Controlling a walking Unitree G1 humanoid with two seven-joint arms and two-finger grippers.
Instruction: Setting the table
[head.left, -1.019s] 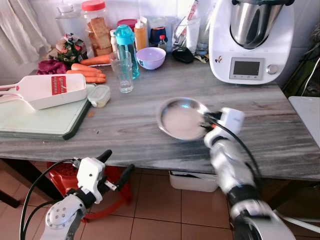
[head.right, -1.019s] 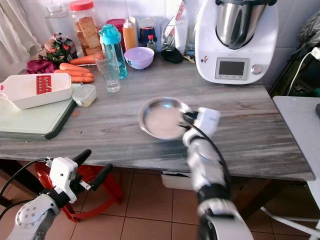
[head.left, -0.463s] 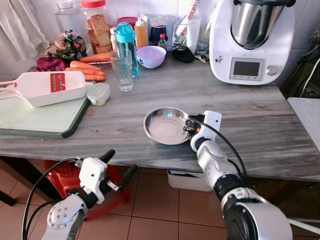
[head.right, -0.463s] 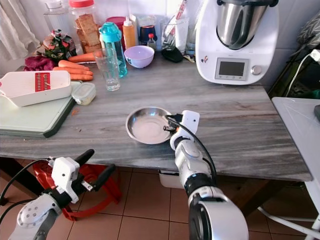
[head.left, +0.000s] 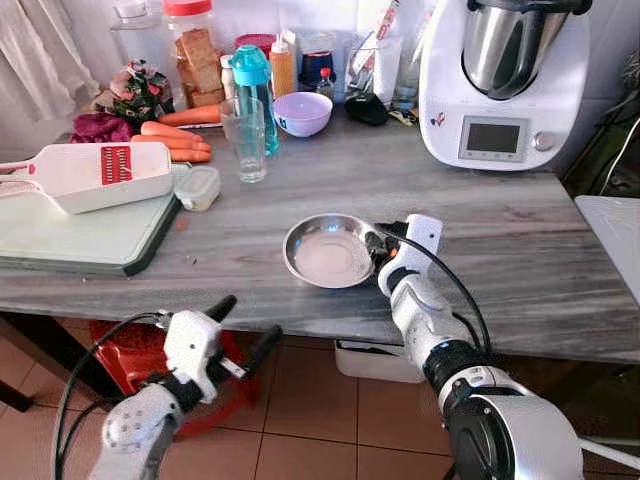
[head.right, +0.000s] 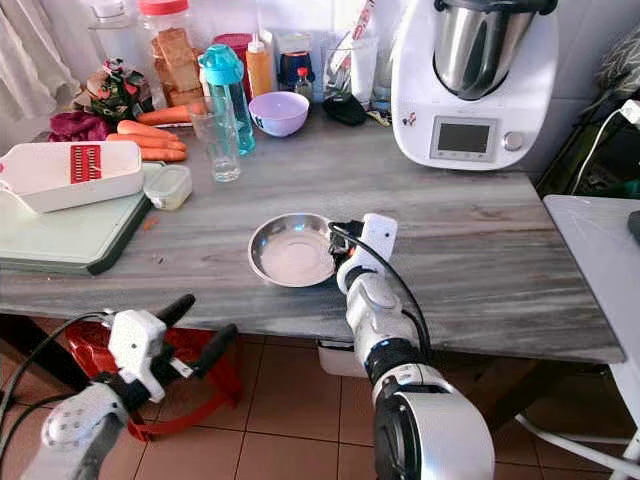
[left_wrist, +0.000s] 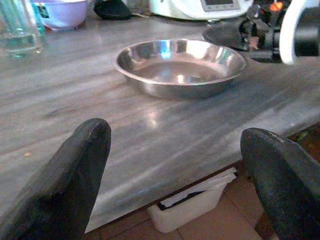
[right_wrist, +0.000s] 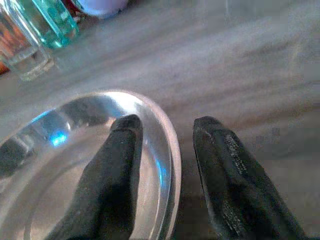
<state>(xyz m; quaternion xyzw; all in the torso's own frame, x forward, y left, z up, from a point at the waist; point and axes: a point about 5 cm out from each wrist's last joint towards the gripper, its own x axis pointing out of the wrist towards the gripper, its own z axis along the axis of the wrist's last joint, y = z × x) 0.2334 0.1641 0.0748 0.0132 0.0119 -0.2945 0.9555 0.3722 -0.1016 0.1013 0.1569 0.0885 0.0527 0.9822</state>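
Since the earlier frame, the steel bowl (head.left: 329, 251) has travelled left and toward the near table edge, drawn there by the right gripper (head.left: 382, 247).

Left eye view: one bowl rests flat on the grey table (head.left: 520, 250); one glass (head.left: 243, 140), one teal bottle (head.left: 254, 95) and one lilac bowl (head.left: 302, 114) stand well behind. The left gripper (head.left: 236, 328) hangs just in front of the near table edge, fingers spread, holding nothing.

Left wrist view: the bowl sits level, apparently touching the top all round, though the far rim is soft.

Right wrist view: one finger (right_wrist: 112, 165) lies inside the rim, the other outside, slightly parted. Judgement: open fully and withdraw straight back, so the rim is not dragged.
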